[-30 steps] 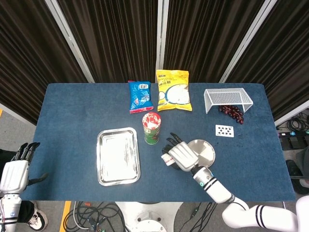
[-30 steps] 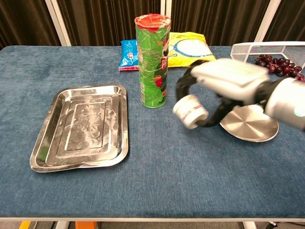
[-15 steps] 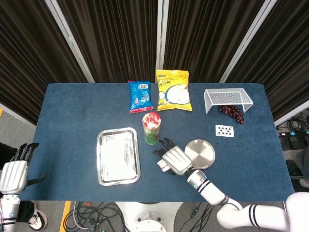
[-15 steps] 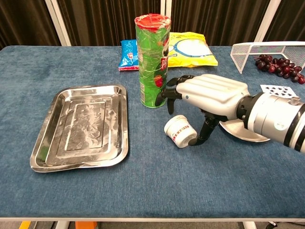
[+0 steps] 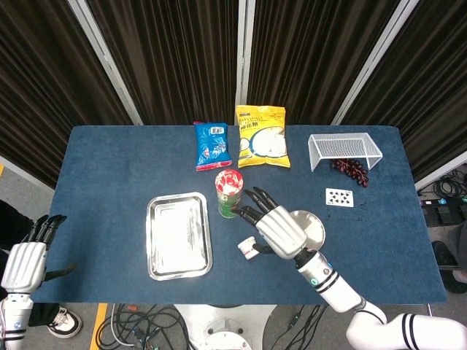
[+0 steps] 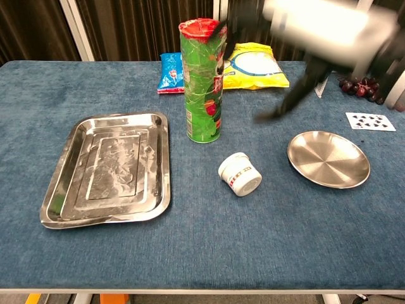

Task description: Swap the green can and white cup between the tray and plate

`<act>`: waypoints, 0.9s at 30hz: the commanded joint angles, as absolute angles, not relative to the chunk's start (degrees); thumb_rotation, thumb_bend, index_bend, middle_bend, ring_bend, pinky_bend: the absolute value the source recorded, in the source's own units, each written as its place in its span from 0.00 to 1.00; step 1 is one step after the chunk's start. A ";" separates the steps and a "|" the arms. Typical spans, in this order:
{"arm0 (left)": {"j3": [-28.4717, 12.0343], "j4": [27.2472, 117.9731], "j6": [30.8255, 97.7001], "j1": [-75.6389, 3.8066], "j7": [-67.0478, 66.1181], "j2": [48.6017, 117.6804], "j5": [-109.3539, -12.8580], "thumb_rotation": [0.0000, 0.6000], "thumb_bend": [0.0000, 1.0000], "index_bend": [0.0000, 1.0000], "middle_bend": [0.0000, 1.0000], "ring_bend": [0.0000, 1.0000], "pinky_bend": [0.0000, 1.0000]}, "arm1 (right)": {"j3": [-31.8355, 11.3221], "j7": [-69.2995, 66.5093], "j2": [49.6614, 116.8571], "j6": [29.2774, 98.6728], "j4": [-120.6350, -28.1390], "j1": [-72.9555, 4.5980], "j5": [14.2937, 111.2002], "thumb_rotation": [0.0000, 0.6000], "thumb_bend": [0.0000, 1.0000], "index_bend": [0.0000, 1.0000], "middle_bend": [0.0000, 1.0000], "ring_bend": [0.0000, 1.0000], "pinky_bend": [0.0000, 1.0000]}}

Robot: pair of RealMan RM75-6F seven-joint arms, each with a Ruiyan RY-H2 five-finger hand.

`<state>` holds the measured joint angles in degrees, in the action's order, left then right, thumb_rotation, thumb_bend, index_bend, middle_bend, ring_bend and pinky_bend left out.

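Observation:
The green can with a red lid stands upright on the blue table, between the steel tray and the round steel plate. The white cup lies on its side on the cloth, between can and plate, touching neither. My right hand hovers raised to the right of the cup, fingers spread, holding nothing; it is blurred in the chest view. My left hand hangs off the table's left front corner, holding nothing, its fingers held close together.
A blue snack bag and a yellow bag lie at the back. A white wire basket, dark grapes and a playing card sit at the right back.
My right hand carried the cup leftward and down, let it go on the cloth on its side, then rose with fingers spread. The left hand barely moved.

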<state>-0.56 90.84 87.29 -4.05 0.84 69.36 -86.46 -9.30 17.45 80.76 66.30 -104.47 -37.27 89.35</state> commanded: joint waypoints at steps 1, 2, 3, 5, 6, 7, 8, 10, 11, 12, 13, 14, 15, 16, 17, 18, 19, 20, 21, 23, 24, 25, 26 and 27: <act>-0.75 90.85 87.45 -4.01 1.21 69.32 -86.56 1.00 0.02 0.13 0.13 0.06 0.34 | -12.97 17.56 79.44 70.06 -105.92 -37.67 92.28 1.00 0.00 0.22 0.29 0.00 0.00; -0.82 90.81 87.48 -3.99 1.34 69.33 -86.58 1.00 0.02 0.13 0.13 0.06 0.34 | -13.99 18.03 79.58 69.56 -105.80 -38.33 91.37 1.00 0.00 0.22 0.27 0.00 0.00; -0.87 90.72 87.50 -3.97 1.36 69.40 -86.57 1.00 0.02 0.13 0.13 0.06 0.34 | -14.82 18.17 79.67 68.99 -105.69 -38.90 90.42 1.00 0.00 0.22 0.26 0.00 0.00; -0.88 90.55 87.23 -3.97 1.35 69.48 -86.39 1.00 0.02 0.13 0.13 0.06 0.34 | -16.82 18.83 79.86 67.26 -105.09 -40.32 87.38 1.00 0.00 0.18 0.22 0.00 0.00; -0.88 90.50 87.03 -3.98 1.42 69.48 -86.25 1.00 0.02 0.13 0.13 0.06 0.34 | -17.59 19.67 79.81 66.19 -104.83 -40.94 85.59 1.00 0.00 0.15 0.19 0.00 0.00; -0.90 90.44 86.83 -4.00 1.50 69.49 -86.11 1.00 0.02 0.14 0.13 0.06 0.34 | -18.36 20.82 79.72 64.92 -104.62 -41.60 83.39 1.00 0.00 0.12 0.17 0.00 0.00; -0.91 90.42 86.63 -4.03 1.58 69.48 -85.99 1.00 0.02 0.14 0.13 0.06 0.34 | -19.09 22.14 79.61 63.46 -104.49 -42.32 80.81 1.00 0.00 0.07 0.14 0.00 0.00; -0.92 90.41 86.32 -4.04 1.78 69.39 -85.82 1.00 0.02 0.13 0.13 0.06 0.34 | -20.61 25.14 79.20 59.30 -104.53 -44.37 73.57 1.00 0.00 0.01 0.10 0.00 0.00; -0.90 90.37 86.21 -4.04 1.84 69.37 -85.77 1.00 0.02 0.14 0.13 0.06 0.34 | -21.24 26.01 79.23 57.74 -104.27 -45.42 70.78 1.00 0.00 0.00 0.08 0.00 0.00; -0.89 90.33 86.09 -4.04 1.93 69.30 -85.75 1.00 0.02 0.14 0.13 0.06 0.34 | -21.87 27.08 79.37 55.85 -103.54 -46.88 67.62 1.00 0.00 0.00 0.07 0.00 0.00; -0.85 90.28 86.01 -4.05 1.96 69.21 -85.81 1.00 0.02 0.14 0.13 0.06 0.34 | -22.20 27.81 79.51 54.60 -102.94 -47.96 65.56 1.00 0.00 0.00 0.07 0.00 0.00; -0.82 90.21 85.99 -4.05 1.99 69.09 -85.91 1.00 0.02 0.13 0.13 0.06 0.34 | -22.47 28.38 79.71 53.53 -102.37 -49.01 63.79 1.00 0.00 0.00 0.06 0.00 0.00; -0.81 90.10 86.06 -4.01 2.05 68.95 -86.02 1.00 0.02 0.13 0.13 0.06 0.34 | -22.72 29.08 80.03 52.41 -101.67 -50.31 61.69 1.00 0.00 0.00 0.06 0.00 0.00; -0.82 90.02 86.09 -3.98 2.15 68.85 -86.04 1.00 0.02 0.13 0.13 0.06 0.34 | -22.85 29.68 80.29 51.85 -101.19 -51.20 60.29 1.00 0.00 0.00 0.06 0.00 0.00; -0.84 90.00 86.05 -3.97 2.28 68.75 -86.01 1.00 0.02 0.14 0.13 0.06 0.34 | -22.93 30.31 80.60 51.49 -100.71 -52.06 59.09 1.00 0.00 0.00 0.06 0.00 0.00; -0.86 90.00 85.94 -3.98 2.45 68.60 -85.96 1.00 0.02 0.14 0.13 0.06 0.34 | -22.97 31.13 81.00 51.18 -100.15 -53.12 57.57 1.00 0.00 0.00 0.07 0.00 0.00; -0.85 90.03 85.91 -3.96 2.51 68.49 -85.96 1.00 0.02 0.14 0.13 0.06 0.34 | -22.97 31.73 81.27 51.02 -99.79 -53.86 56.38 1.00 0.00 0.00 0.07 0.00 0.00; -0.86 90.05 85.77 -3.99 2.54 68.42 -85.91 1.00 0.02 0.14 0.13 0.06 0.34 | -22.97 32.47 81.59 50.83 -99.41 -54.81 54.74 1.00 0.00 0.00 0.08 0.00 0.00; -0.91 90.11 85.62 -4.02 2.54 68.37 -85.78 1.00 0.02 0.14 0.13 0.06 0.34 | -22.96 32.94 81.82 50.73 -99.17 -55.50 53.60 1.00 0.00 0.00 0.10 0.00 0.00; -0.88 90.16 85.13 -4.09 2.56 68.20 -85.49 1.00 0.02 0.13 0.13 0.06 0.34 | -22.76 33.59 82.25 50.31 -98.83 -56.92 51.31 1.00 0.00 0.00 0.12 0.00 0.00; -0.84 90.16 84.91 -4.12 2.68 68.10 -85.41 1.00 0.02 0.14 0.13 0.06 0.34 | -22.62 33.95 82.40 50.23 -98.65 -57.50 50.49 1.00 0.00 0.00 0.13 0.00 0.00; -0.82 90.16 84.70 -4.15 2.83 68.01 -85.32 1.00 0.02 0.14 0.13 0.06 0.34 | -22.43 34.44 82.54 50.27 -98.43 -58.07 49.68 1.00 0.00 0.00 0.14 0.00 0.00; -0.80 90.12 84.44 -4.18 3.02 67.92 -85.18 1.00 0.02 0.14 0.13 0.06 0.34 | -22.19 35.10 82.70 50.35 -98.19 -58.81 48.48 1.00 0.00 0.00 0.15 0.00 0.00; -0.78 90.10 84.29 -4.19 3.18 67.87 -85.12 1.00 0.02 0.14 0.13 0.06 0.34 | -22.01 35.60 82.79 50.37 -98.04 -59.36 47.43 1.00 0.00 0.01 0.16 0.00 0.00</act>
